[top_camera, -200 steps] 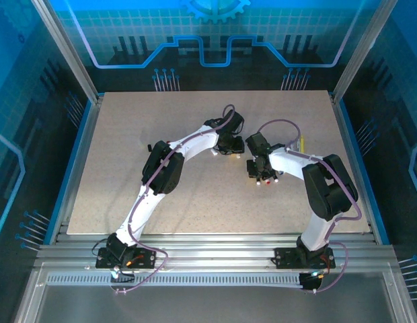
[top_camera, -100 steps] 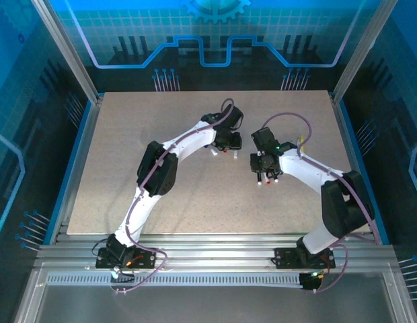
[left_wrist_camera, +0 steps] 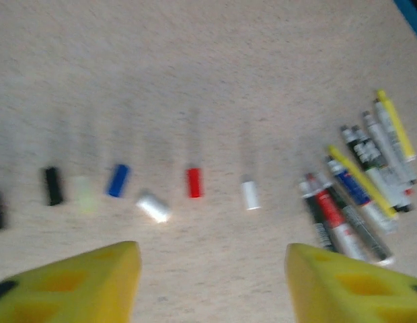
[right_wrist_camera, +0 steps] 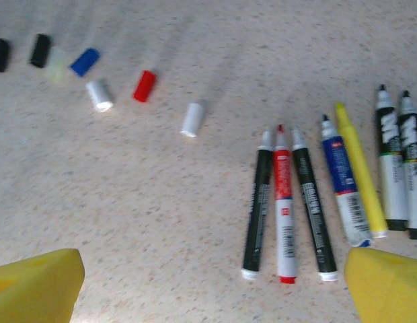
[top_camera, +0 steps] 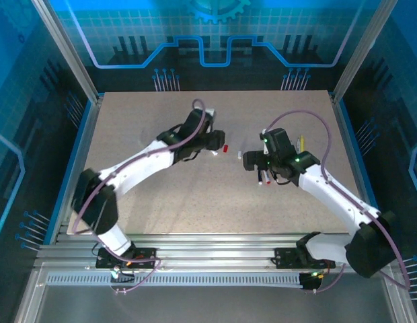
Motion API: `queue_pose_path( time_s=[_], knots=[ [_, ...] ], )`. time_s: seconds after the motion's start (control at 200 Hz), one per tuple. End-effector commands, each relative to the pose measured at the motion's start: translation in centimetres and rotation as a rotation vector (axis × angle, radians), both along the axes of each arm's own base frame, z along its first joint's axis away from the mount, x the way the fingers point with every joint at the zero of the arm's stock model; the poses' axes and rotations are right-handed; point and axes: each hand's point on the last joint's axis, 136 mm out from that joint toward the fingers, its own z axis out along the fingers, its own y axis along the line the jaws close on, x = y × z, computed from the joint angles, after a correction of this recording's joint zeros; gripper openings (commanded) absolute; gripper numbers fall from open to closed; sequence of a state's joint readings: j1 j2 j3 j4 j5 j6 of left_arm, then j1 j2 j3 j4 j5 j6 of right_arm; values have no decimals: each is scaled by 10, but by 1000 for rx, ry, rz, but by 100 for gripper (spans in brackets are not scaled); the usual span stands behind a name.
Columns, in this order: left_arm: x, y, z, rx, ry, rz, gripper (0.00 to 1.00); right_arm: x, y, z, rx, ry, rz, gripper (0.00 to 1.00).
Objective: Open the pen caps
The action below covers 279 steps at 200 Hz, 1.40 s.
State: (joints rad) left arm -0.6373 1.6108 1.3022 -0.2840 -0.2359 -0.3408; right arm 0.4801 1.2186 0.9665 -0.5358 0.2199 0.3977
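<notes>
Across the upper left of the right wrist view lie the pen caps (right_wrist_camera: 99, 95), tiny short plastic cylinders in a loose row: two black, one pale yellow, one blue, one red, two white, none touching. They look light, stiff and smooth, so they would likely roll or squirt out of a pinch; the safest hold is across the round side at mid-length. At centre right, seven long thin marker pens (right_wrist_camera: 283, 213) lie side by side, tips bare, on the speckled beige tabletop (right_wrist_camera: 128, 202). The right gripper (right_wrist_camera: 208, 282) and left gripper (left_wrist_camera: 212, 276) both have their yellow fingers spread wide, holding nothing.
</notes>
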Motion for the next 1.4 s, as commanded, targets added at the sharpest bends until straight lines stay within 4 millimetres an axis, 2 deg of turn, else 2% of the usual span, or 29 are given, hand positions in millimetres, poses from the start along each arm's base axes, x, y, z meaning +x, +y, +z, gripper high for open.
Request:
queue_pose_path(
  time_s=[0.0, 0.04, 0.075, 0.085, 0.105, 0.205, 0.285, 0.38, 0.45, 0.51, 0.57, 0.625, 0.68, 0.75, 0.855, 0.935, 1.006, 1.061, 1.106, 1.196, 1.251, 1.391],
  knots=[
    [13, 23, 42, 39, -291, 67, 90, 3, 14, 8, 38, -79, 24, 100],
    [12, 27, 45, 67, -336, 54, 99, 7, 17, 11, 53, -120, 6, 100],
    [10, 29, 45, 92, -369, 38, 99, 13, 21, 19, 75, -176, -8, 100],
    [10, 29, 46, 93, -381, 32, 99, 12, 20, 12, 68, -174, -10, 100],
    [8, 28, 44, 101, -394, 14, 99, 14, 21, 11, 69, -200, -18, 100],
    [-9, 24, 32, 172, -421, -116, 99, 20, 30, 19, 79, -362, -27, 100],
    [-18, 49, 35, 181, -406, -14, 99, 17, 47, 24, 51, -432, 70, 100],
    [-37, 75, 34, 148, -431, 69, 99, 14, 55, 20, 29, -411, 109, 100],
    [-50, 105, 33, 167, -494, 169, 99, 16, 56, 17, 7, -408, 118, 100],
    [-60, 136, 30, 253, -567, 257, 99, 20, 54, 17, -17, -428, 113, 100],
    [-66, 172, 28, 346, -642, 369, 99, 23, 53, 16, -43, -434, 117, 100],
    [-67, 216, 24, 360, -661, 521, 99, 27, 54, 14, -65, -427, 122, 100],
    [-64, 255, 6, 307, -606, 638, 99, 32, 56, 12, -86, -416, 127, 100],
    [-55, 282, -26, 240, -504, 689, 99, 37, 58, 10, -108, -402, 126, 100],
    [-38, 290, -56, 329, -472, 676, 99, 42, 58, 9, -115, -391, 115, 100],
    [-26, 283, -81, 391, -382, 607, 99, 40, 57, 10, -115, -392, 117, 100],
    [-14, 280, -86, 404, -342, 586, 99, 40, 52, 10, -129, -404, 108, 100],
    [-7, 282, -79, 365, -418, 624, 99, 42, 45, 10, -141, -423, 89, 100],
    [-4, 287, -92, 336, -385, 627, 99, 44, 38, 9, -147, -431, 71, 100],
    [6, 282, -96, 320, -356, 577, 99, 50, 17, 8, -152, -453, 25, 100],
    [1, 281, -93, 298, -383, 572, 99, 55, 1, 5, -167, -469, -7, 100],
    [-27, 272, -85, 193, -557, 504, 99, 63, -47, -3, -199, -482, -146, 100]
  ],
)
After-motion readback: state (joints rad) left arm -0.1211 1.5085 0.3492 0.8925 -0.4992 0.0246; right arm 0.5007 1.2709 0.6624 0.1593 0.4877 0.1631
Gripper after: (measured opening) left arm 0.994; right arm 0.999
